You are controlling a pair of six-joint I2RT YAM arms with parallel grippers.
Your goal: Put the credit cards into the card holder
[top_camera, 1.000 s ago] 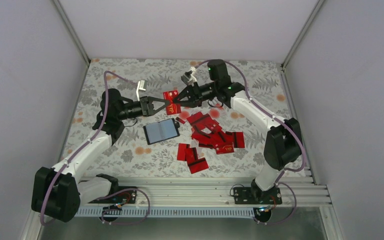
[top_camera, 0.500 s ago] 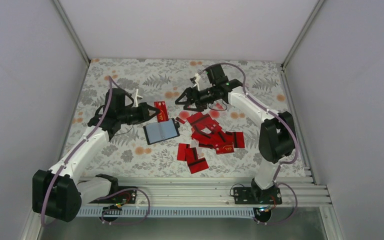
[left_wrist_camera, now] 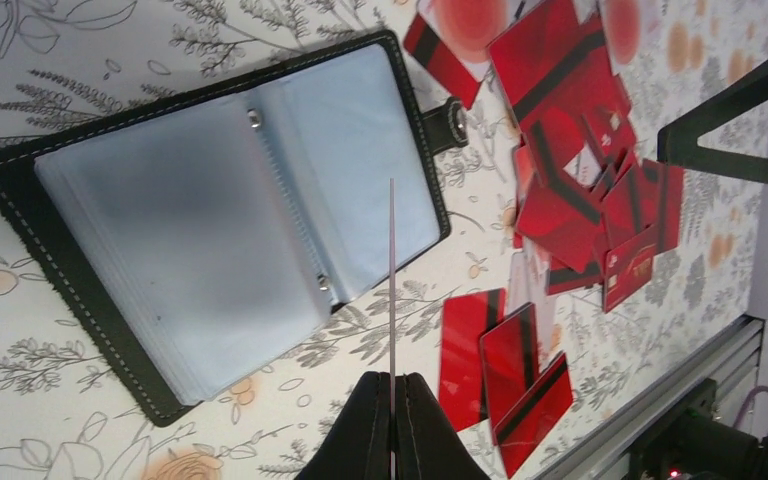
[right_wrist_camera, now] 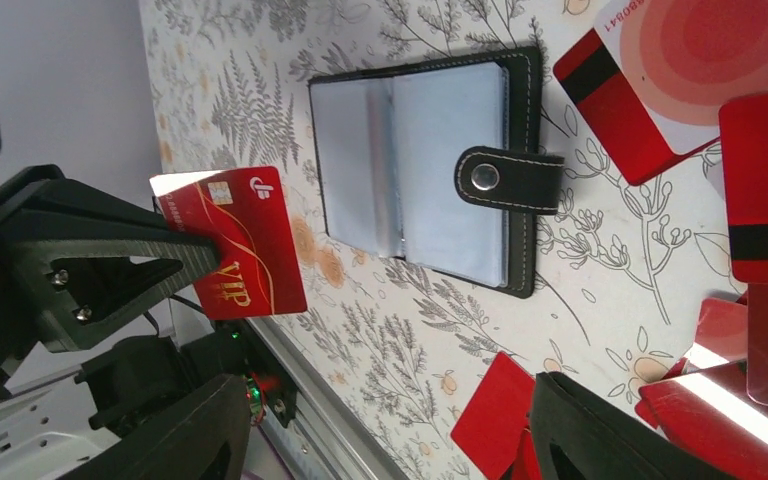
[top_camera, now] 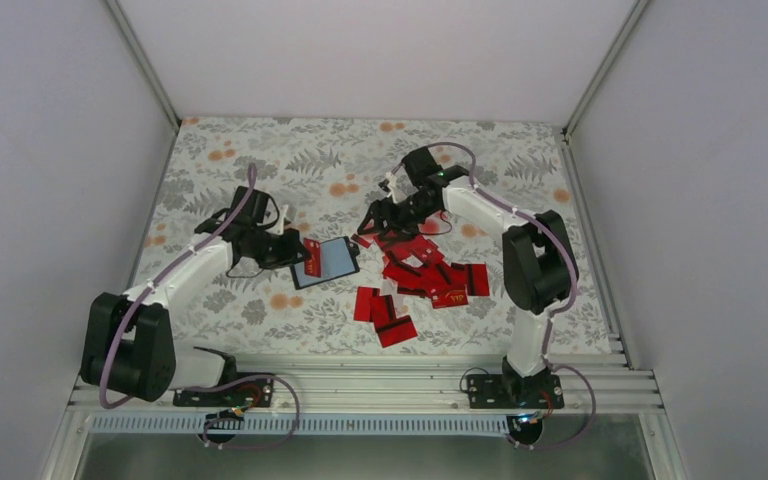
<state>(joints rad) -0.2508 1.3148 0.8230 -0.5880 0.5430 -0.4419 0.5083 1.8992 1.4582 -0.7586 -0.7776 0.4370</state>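
Beyond the card holder point(top_camera: 325, 262) the surface point(top_camera: 290, 170) lies bare. To its right the credit cards point(top_camera: 425, 270) crowd thickly, right claw point(top_camera: 373, 222) wide above them. The left claw point(top_camera: 298, 253), pinching a card point(right_wrist_camera: 230, 255), overhangs its left edge.

Card holder point(top_camera: 328, 262) open flat; red credit cards point(top_camera: 422, 272) scattered beside; VIP card point(right_wrist_camera: 235, 250) seemingly raised over it.

Both the left arm point(top_camera: 185, 275) and right arm point(top_camera: 475, 205) are white tubes with chunky black joints, a purple cable point(top_camera: 165, 268) snaking along each. Fingers point(right_wrist_camera: 80, 235) are flat matte-black triangles, couple of tiny silver screws point(right_wrist_camera: 60, 277) just behind the jaws.
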